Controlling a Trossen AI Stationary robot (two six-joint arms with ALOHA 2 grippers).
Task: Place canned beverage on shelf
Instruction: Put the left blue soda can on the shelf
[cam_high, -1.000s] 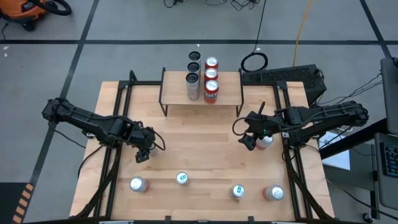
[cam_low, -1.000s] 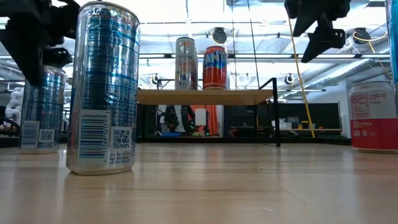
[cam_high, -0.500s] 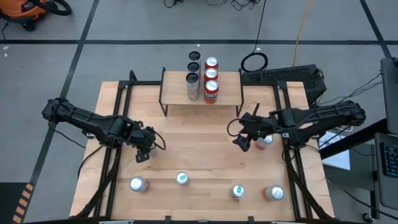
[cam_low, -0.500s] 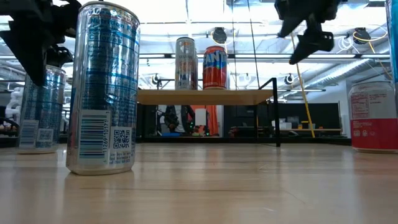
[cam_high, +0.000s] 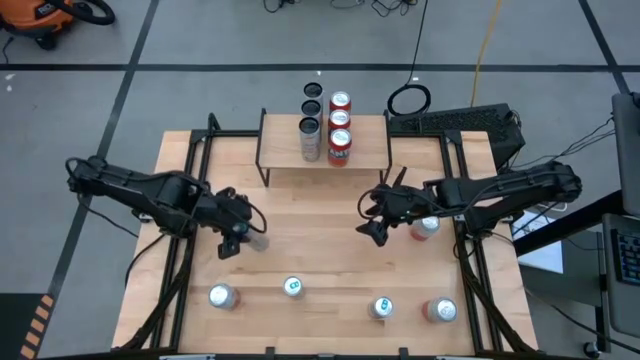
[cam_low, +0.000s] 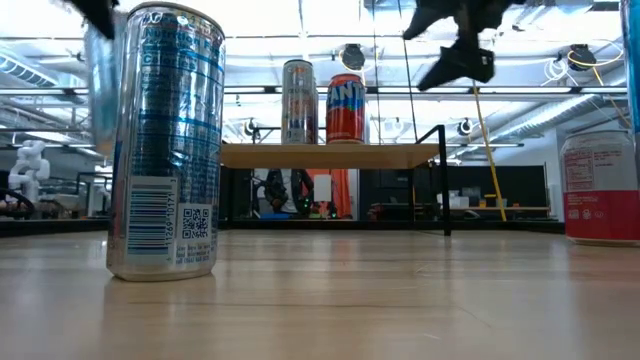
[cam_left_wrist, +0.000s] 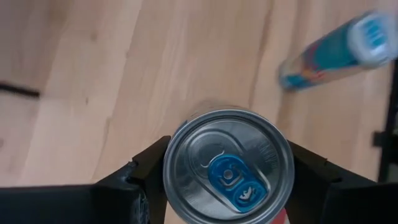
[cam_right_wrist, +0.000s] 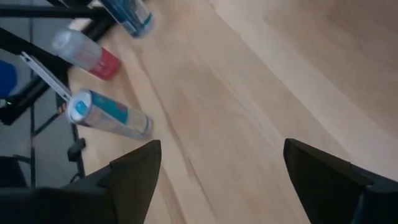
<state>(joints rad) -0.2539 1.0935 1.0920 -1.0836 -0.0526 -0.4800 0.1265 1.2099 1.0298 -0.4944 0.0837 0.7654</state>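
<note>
The silver can (cam_left_wrist: 227, 167) with the blue tab sits right between the two fingers of the left claw (cam_left_wrist: 227, 171); in the left wrist view the fingers press against its sides, so the claw is closed about halfway around it and holds it. From above, this claw (cam_high: 238, 238) is over the left middle of the table (cam_high: 320, 250), well in front of the shelf (cam_high: 280, 148), with the can showing as a pale blur (cam_high: 256, 241) beside it. In the low view the can is a blurred shape raised at the upper left (cam_low: 98, 70).

The right claw (cam_high: 373, 228) hangs over the right middle of the table, near a red can (cam_high: 426, 226). Its fingers stand wide apart with only bare wood between them, as its wrist view (cam_right_wrist: 217, 171) shows.

The shelf stands at the back of the table and carries three silver cans (cam_high: 309, 138) and three red cans (cam_high: 339, 132) on its board. More cans stand along the table's front edge (cam_high: 293, 288).
</note>
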